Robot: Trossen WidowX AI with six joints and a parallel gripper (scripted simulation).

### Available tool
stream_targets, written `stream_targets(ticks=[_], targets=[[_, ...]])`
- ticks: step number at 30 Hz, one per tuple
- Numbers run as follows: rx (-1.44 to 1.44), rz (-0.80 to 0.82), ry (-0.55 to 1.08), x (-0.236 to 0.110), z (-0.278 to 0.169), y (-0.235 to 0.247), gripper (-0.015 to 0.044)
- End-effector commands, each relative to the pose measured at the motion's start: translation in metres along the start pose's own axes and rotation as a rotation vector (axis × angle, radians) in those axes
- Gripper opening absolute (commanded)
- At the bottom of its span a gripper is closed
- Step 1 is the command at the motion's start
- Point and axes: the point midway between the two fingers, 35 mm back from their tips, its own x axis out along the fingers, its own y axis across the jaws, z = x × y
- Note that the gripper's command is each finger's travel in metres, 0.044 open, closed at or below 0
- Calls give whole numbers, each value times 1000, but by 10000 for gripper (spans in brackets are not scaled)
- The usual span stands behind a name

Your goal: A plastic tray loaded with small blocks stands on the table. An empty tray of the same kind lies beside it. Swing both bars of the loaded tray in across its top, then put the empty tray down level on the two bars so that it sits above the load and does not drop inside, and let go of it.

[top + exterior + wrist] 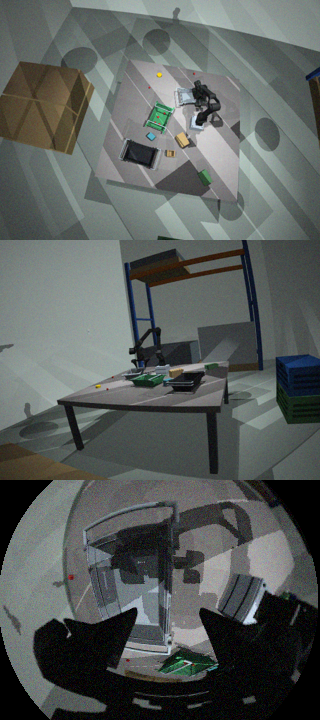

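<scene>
The green loaded tray (168,115) (144,381) (188,667) stands mid-table with a few small red blocks (157,117) inside. Its white wire bars show near its two ends; I cannot tell their exact swing. A grey empty tray (186,97) (132,373) (110,583) lies on the table to its right, toward the back, with its wire bars out at the ends. My gripper (197,99) (139,362) (168,611) is open and empty. It points down and hangs a little above the grey tray's near side, apart from it.
A black empty tray (139,153) (186,380) lies at the front left. Around it are a blue block (151,136), a tan box (182,139), a small open box (170,153) and a green box (205,177). A yellow disc (159,74) lies at the back. The arm's base (196,124) stands right of the green tray.
</scene>
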Motion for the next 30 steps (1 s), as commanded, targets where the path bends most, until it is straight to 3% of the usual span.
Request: stream_targets(ticks=[1,15,22,30], targets=[[9,-12,2,17,0,0,440],[12,-17,-2,72,0,-4,440],[12,-17,-2,75,0,-4,440],[12,-17,-2,75,0,-4,323]])
